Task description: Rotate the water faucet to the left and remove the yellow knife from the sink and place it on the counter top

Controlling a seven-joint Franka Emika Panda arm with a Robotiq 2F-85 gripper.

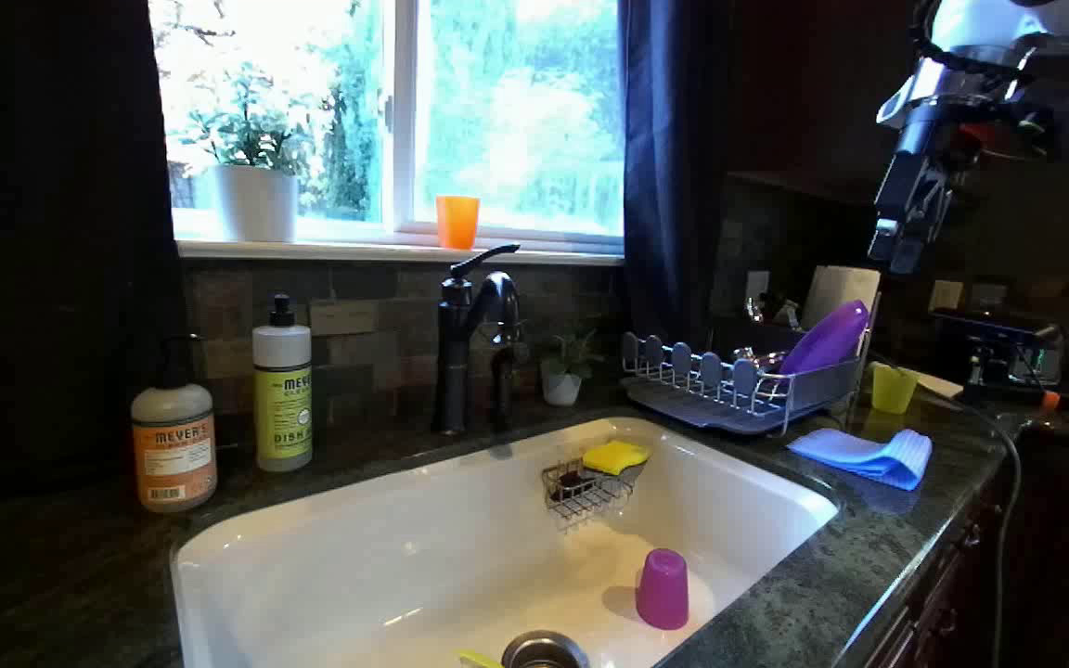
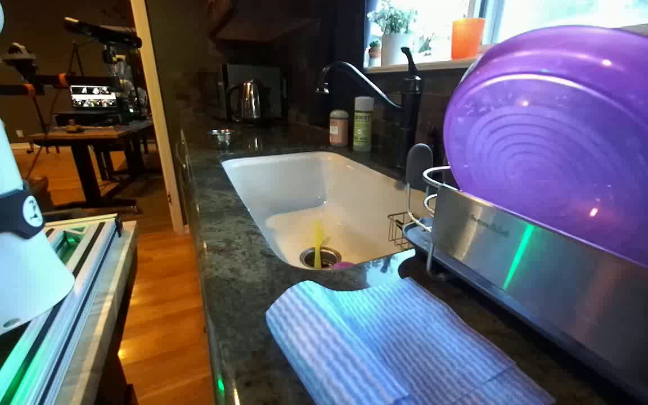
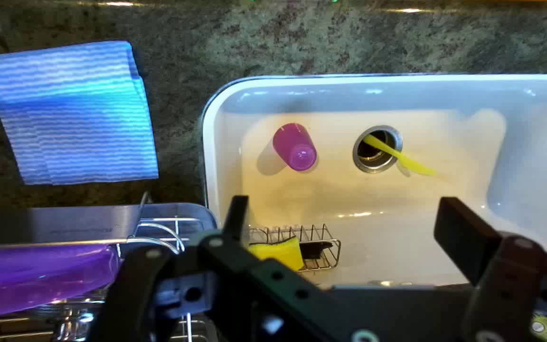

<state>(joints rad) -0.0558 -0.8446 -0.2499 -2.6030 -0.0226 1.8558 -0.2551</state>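
Probably on the first step: my pincer (image 3: 344, 213) stands wide and empty, well apart from the sink (image 1: 340, 557), yellow knife (image 3: 399, 156) lying inside it, so next I should reach the water faucet (image 1: 456, 343) at the sink's edge and push it left.

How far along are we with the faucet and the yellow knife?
Done: nothing I can confirm; the water faucet is in sight, but these views don't settle whether it's been turned left.
In hand: nothing; the end effector is open and empty.
Remaining: the yellow knife lies partly over the drain in the sink, so it needs moving to the counter top.
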